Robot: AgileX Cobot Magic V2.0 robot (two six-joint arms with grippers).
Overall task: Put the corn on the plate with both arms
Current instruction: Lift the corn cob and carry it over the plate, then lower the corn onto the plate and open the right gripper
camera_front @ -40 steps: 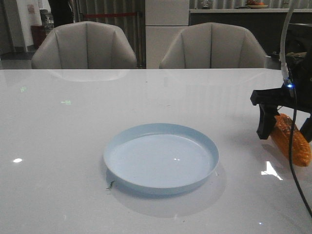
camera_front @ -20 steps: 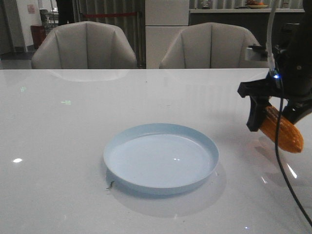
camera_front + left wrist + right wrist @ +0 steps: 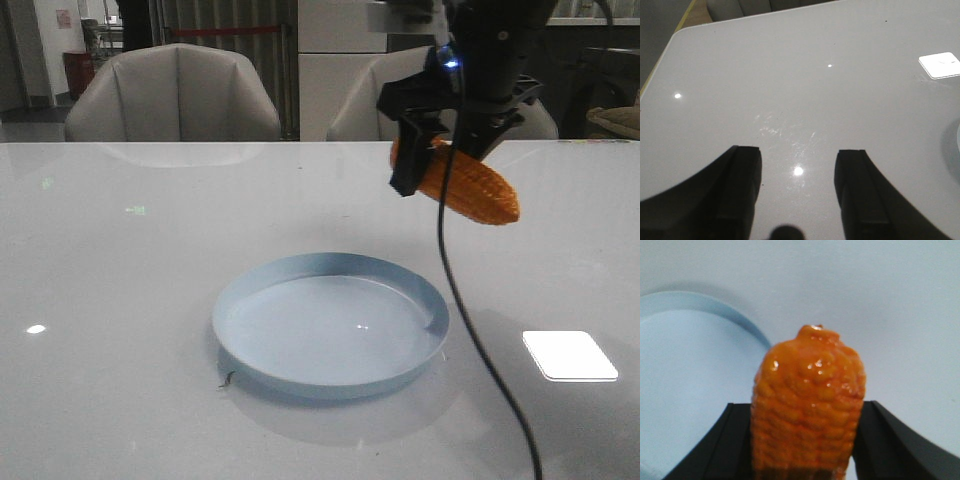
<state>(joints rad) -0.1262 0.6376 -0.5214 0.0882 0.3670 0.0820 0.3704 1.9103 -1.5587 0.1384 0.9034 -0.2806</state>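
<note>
Black and two-fingered, the left hand (image 3: 797, 192) is showing only in its own wrist view, where its fingers (image 3: 742, 190) are standing well apart with nothing between them, hovering over the bare glossy white desk (image 3: 790, 85); a sliver of pale rim is peeking in at the edge of that view, too little to name surely. Toward the middle of the front view, the round, shallow, pale blue plastic plate (image 3: 330, 325) is lying flat on the desk (image 3: 120, 300) with nothing on it. Above and to the right of the plate's far rim, the glossy orange-yellow plastic toy corn cob (image 3: 470, 188) is hanging in the air, tilted, its free end pointing down and rightward, clear of both plate and desk. The dark right hand (image 3: 425, 160) is clamping the cob near its upper end, a black cable (image 3: 470, 330) trailing down from it across the front of the scene. In the right wrist view the corn (image 3: 807, 410) is sitting squeezed between the two black fingers (image 3: 890, 440), its knobbed tip jutting outward, with the plate's curved rim (image 3: 747, 322) lying below and off to one side. Two beige upholstered chairs (image 3: 172, 92) are standing behind the desk.
</note>
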